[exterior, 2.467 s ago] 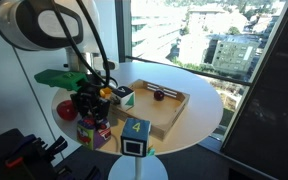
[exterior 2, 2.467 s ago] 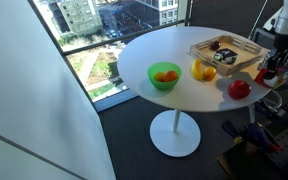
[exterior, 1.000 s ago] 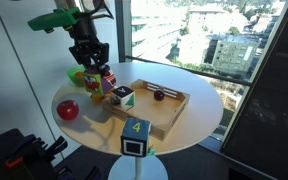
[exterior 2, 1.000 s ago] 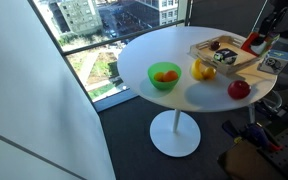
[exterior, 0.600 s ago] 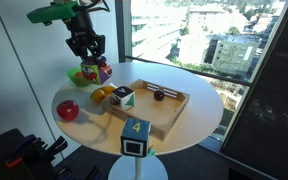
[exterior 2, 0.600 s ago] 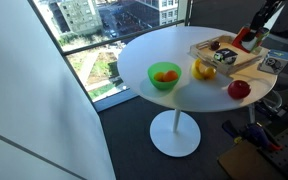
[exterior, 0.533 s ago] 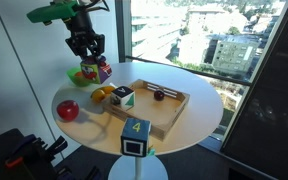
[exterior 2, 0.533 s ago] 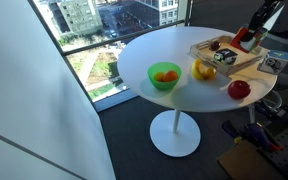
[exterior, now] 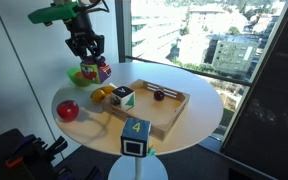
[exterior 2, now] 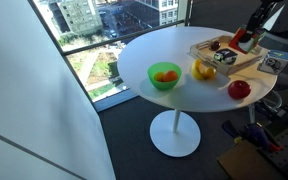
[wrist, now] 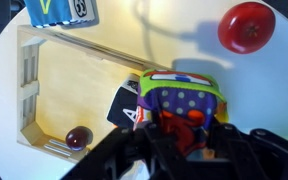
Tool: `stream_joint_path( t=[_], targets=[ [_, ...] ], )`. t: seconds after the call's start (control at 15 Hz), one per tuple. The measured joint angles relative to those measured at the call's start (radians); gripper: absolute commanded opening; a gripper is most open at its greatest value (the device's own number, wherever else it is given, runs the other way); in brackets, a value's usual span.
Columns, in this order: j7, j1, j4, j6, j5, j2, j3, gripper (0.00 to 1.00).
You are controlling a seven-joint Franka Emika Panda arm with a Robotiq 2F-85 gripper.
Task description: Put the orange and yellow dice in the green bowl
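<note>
The likeliest trouble ahead is at the green bowl [exterior 2: 157, 85]. It holds a round orange thing [exterior 2: 165, 75], probably a fruit, and the orange and yellow dice [exterior: 97, 72] looks about as wide as the bowl itself. On release the cube may perch on the rim or the fruit, tip, and roll onto the round white bench [exterior 2: 144, 50] or over its edge. Letting go off-centre or too high would make that worse. The carry is a second risk. In an exterior view the bowl sits just right of centre, well apart from the dice at the upper right, with a yellow fruit [exterior 2: 204, 70] between them, so a low path could knock the fruit. The bulky cube seems gripped near its top and could slip or twist on a fast swing. The gripper [exterior: 90, 58] hangs in the upper left of its frame, its fingers [wrist: 144, 145] clamped on the dice. In the wrist view the dice fills the lower middle, its purple dotted face showing between the dark fingers that enter from the bottom edge. It is clear of the bench, above the edge of the wooden tray [wrist: 44, 90] and partly over the white, green and black cube [wrist: 124, 108], with a red apple [wrist: 249, 27] at upper right.
</note>
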Motion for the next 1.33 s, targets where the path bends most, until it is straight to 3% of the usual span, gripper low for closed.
stream_joint_path(
  t=[0.27, 0.33, 1.33],
  targets=[
    [0.0, 0.0, 0.0, 0.0, 0.0, 0.0, 0.0, 0.42],
    [0.0, 0.0, 0.0, 0.0, 0.0, 0.0, 0.0, 0.17],
    [0.005, 0.013, 0.074, 0.001, -0.001, 0.069, 0.087, 0.17]
  ],
)
